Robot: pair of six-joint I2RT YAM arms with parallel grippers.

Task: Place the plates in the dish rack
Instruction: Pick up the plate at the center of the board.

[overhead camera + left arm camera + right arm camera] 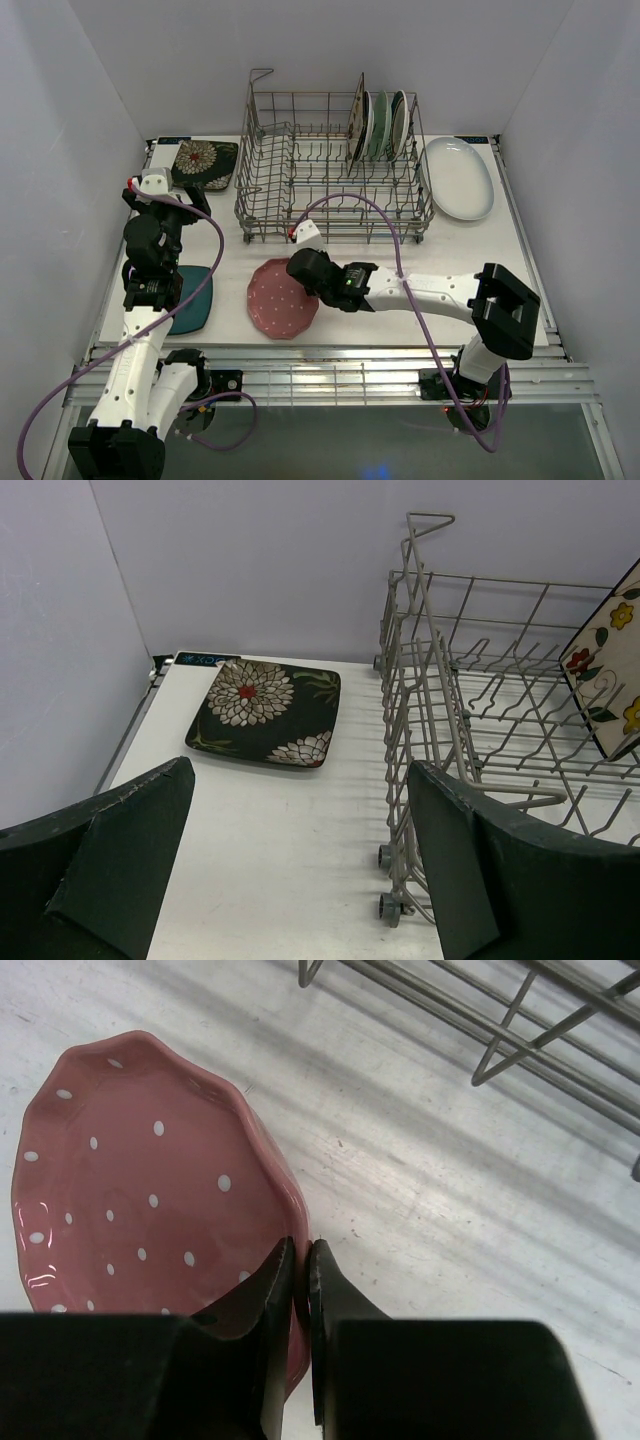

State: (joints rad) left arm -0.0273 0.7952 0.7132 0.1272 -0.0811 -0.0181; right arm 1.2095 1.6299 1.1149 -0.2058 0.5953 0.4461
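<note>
We see the right gripper (298, 1252) pinched shut on the right rim of the pink white-dotted scalloped plate (283, 298). That plate sits near the middle of the white table (480, 260), just on the near side of the grey wire dish rack (335, 170); we cannot tell whether it is off the surface yet. The left gripper (298, 770) is spread wide and holds nothing, hovering at the left and facing the far left corner. For progress, we count a cream floral square plate (357, 120) and a few round green-rimmed plates (385, 125) standing upright at the far right end of the rack; the exact number is hard to read. The rest of the rack is bare tines. Left to load, besides the pink one in hand: a black floral square plate (265, 700) flat at the far left beside the rack, a dark teal plate (190, 298) at the near left partly under the left arm, and a large white oval plate (458, 177) lying just right of the rack. We judge it roughly half done, with the pink plate the current step.
</note>
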